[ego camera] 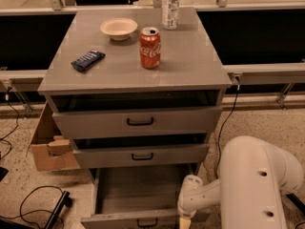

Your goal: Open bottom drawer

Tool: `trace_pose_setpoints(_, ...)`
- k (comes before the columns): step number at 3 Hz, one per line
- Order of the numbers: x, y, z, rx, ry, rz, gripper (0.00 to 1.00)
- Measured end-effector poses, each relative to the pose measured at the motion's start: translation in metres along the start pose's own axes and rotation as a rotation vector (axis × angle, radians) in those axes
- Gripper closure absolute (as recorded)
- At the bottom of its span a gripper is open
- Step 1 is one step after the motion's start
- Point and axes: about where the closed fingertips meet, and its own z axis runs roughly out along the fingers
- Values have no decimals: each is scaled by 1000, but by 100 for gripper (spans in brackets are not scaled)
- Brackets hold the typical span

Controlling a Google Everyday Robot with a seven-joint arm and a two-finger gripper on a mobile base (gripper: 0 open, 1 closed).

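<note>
The bottom drawer [138, 194] of the grey cabinet stands pulled far out, showing its plain grey tray. Its front panel with a small black loop handle [147, 222] is at the frame's lower edge. My white arm [252, 185] comes in from the lower right. My gripper [185, 221] is at the drawer's front right corner, mostly cut off by the frame's bottom edge. The top drawer [138, 120] and the middle drawer [141, 155] are each slightly ajar.
On the cabinet top [190, 66] stand a red cola can [149, 47], a cream bowl [118, 28], a clear bottle [170, 6] and a dark snack bar [87, 60]. A cardboard box [47, 144] sits at the left. Cables [33, 204] lie on the floor at the lower left.
</note>
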Motion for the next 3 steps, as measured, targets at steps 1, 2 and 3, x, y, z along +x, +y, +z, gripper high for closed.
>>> trace_pose_setpoints(1, 0, 1, 1, -5, -7, 0, 0)
trace_pose_setpoints(2, 3, 27, 14, -46, -30, 11, 19)
trace_pose_setpoints(3, 1, 60, 19, -84, -26, 10, 41)
